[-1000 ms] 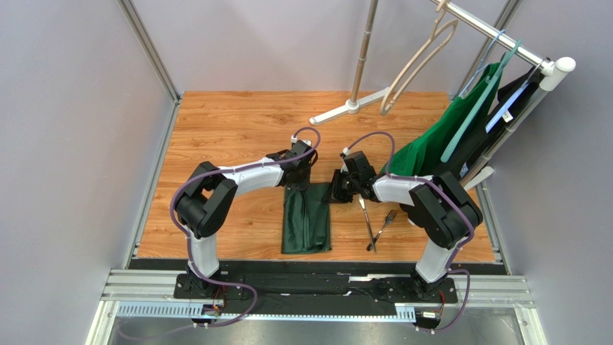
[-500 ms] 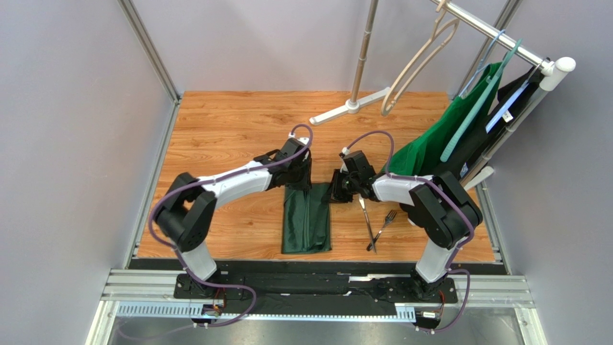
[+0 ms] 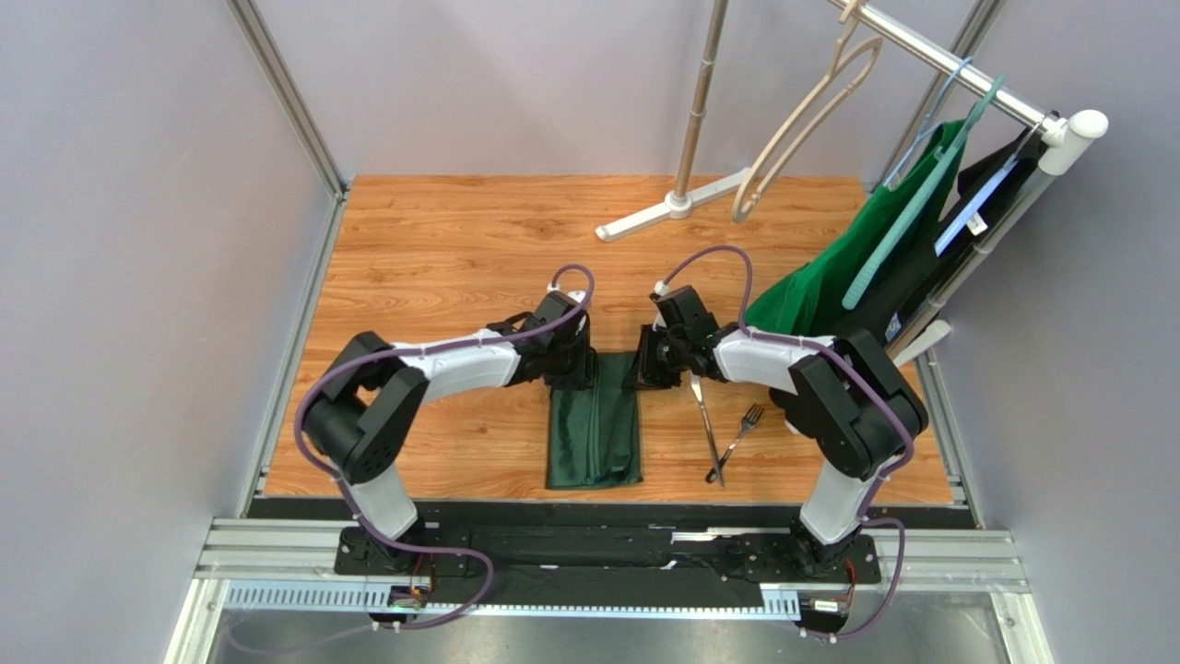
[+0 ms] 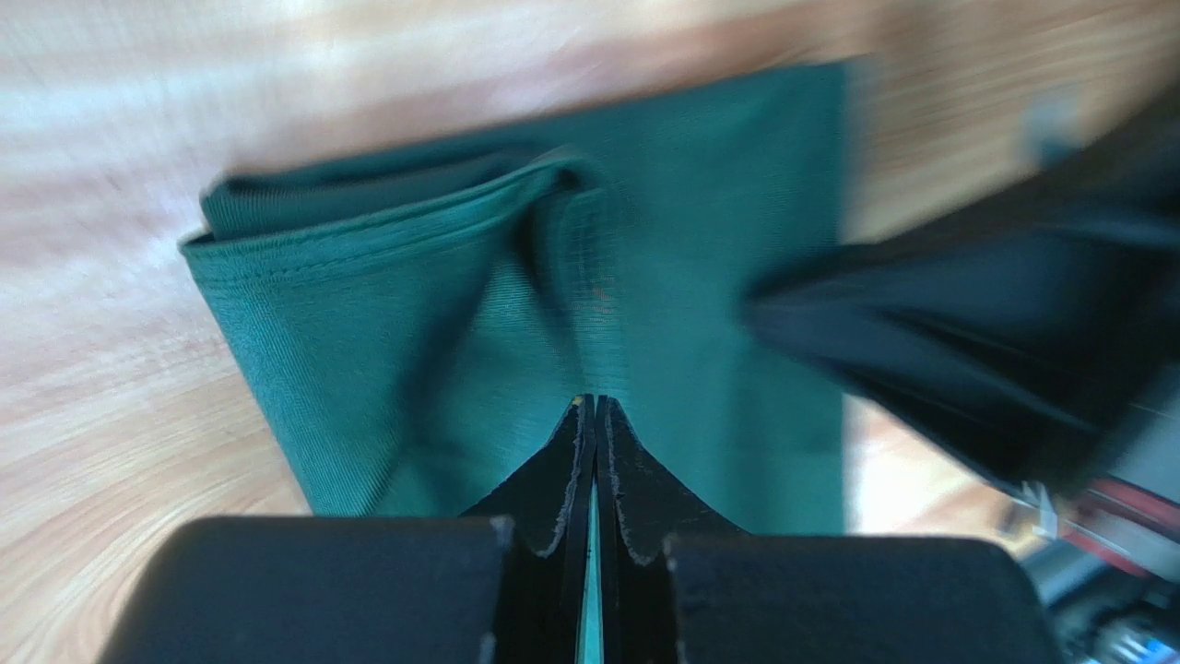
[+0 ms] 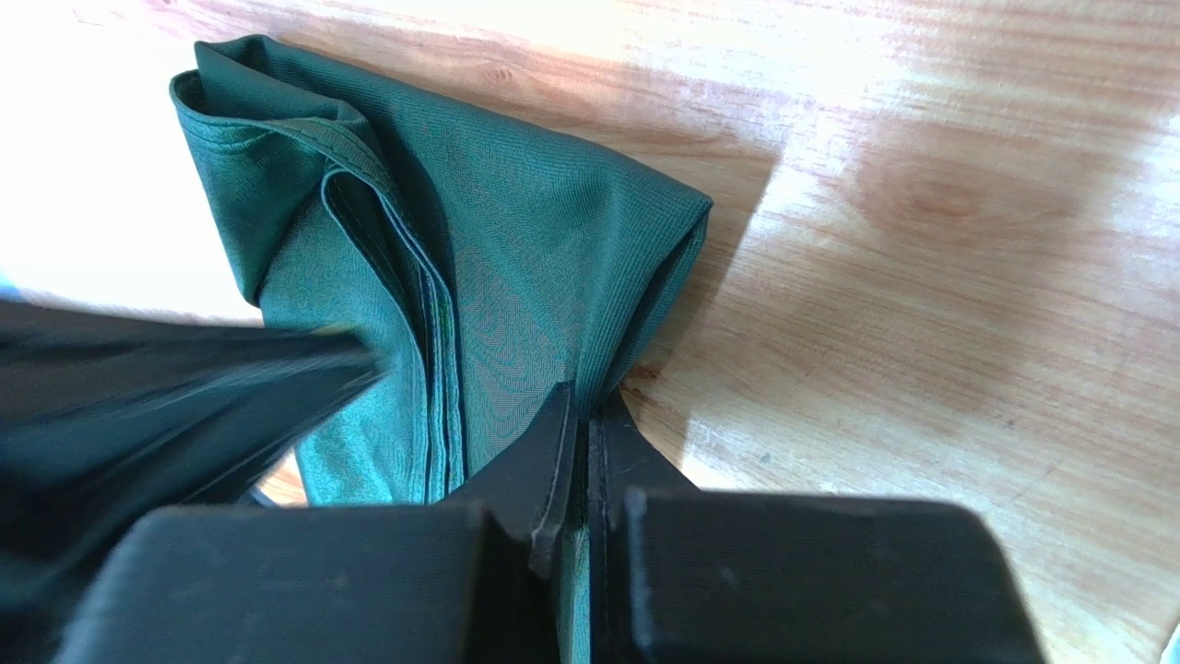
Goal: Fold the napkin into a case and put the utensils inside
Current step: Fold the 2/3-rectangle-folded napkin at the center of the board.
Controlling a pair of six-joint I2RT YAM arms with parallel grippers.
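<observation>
The dark green napkin (image 3: pixel 593 436) lies folded into a narrow strip on the wooden table, running from the grippers toward the near edge. My left gripper (image 3: pixel 574 365) is shut on the middle of its far end. The left wrist view shows cloth (image 4: pixel 416 318) pinched between the shut jaws (image 4: pixel 596 404). My right gripper (image 3: pixel 648 363) is shut on the far right folded edge, and cloth (image 5: pixel 513 249) shows between its jaws (image 5: pixel 585 404). A silver knife (image 3: pixel 705 415) and a fork (image 3: pixel 738 439) lie crossed on the table, right of the napkin.
A clothes rack (image 3: pixel 970 83) stands at the back right, holding a brighter green garment (image 3: pixel 845 277) on a teal hanger. The rack's white foot (image 3: pixel 665 208) rests on the far table. Grey walls enclose the left and right sides.
My left gripper has moved toward the near side onto the middle of the napkin's far end, and its elbow swung left. The napkin's far end shifted slightly right. The right arm barely moved.
</observation>
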